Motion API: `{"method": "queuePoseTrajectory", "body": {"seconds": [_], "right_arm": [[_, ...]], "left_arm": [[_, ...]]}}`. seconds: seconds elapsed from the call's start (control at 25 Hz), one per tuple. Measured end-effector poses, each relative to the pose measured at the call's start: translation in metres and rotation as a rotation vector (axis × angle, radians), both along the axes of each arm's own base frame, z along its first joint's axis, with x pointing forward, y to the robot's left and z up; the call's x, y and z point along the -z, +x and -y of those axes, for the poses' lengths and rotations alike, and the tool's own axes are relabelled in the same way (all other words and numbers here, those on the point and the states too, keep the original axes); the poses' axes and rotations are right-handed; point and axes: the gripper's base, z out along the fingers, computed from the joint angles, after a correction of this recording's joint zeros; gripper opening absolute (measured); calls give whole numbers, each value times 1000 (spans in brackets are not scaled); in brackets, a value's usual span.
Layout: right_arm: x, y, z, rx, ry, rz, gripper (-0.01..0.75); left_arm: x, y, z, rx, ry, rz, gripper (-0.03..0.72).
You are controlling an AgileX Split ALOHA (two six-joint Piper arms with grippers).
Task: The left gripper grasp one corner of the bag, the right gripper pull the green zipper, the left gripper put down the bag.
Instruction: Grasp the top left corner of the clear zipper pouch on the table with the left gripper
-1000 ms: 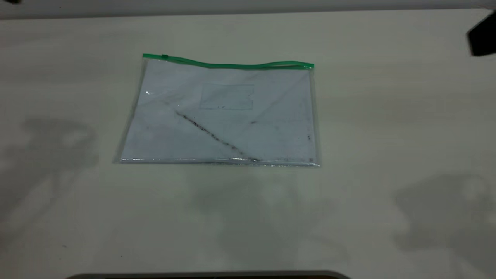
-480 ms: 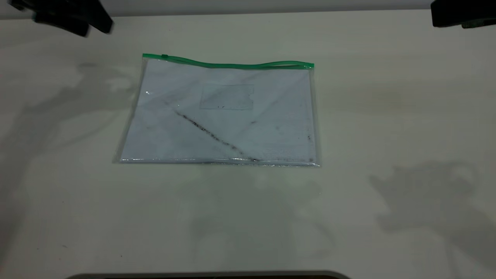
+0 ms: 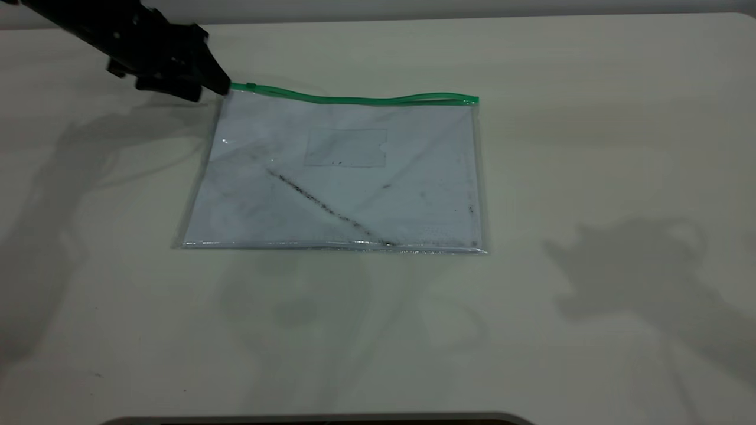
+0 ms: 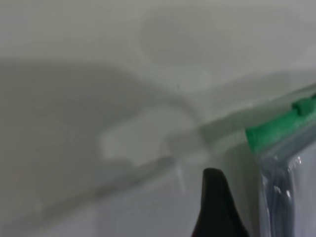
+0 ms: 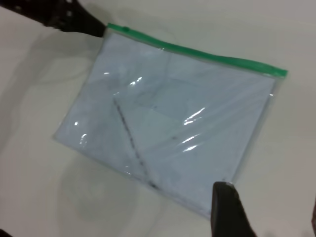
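Left gripper upper left, at bag corner; jaw opening unclear. Bag thin, floppy, slick: pinch green zipper edge.

Premises present as a robot test bench in a lab or similar indoor workspace; a plain off-white table fills nearly the whole exterior view, bounded at the far edge by a pale wall; a black robot arm enters over the far left corner, its left gripper at the green-edged corner of the bag, a clear document pouch lying flat as the only item on the surface; several soft overlapping shadows on the tabletop indicate multiple overhead lights; a dark rounded edge shows along the near side, identity undetermined.
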Motion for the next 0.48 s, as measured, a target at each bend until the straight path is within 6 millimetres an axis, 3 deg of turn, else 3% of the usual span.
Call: {"method": "queuePoseTrajectory", "body": {"seconds": [0.2, 0.48], "right_arm": [[6, 5, -1, -4, 0, -25, 445], [9, 6, -1, -9, -11, -31, 445]], "left_arm": [[20, 7, 6, 41, -40, -15, 551], [24, 5, 16, 74, -150, -24, 551]]}}
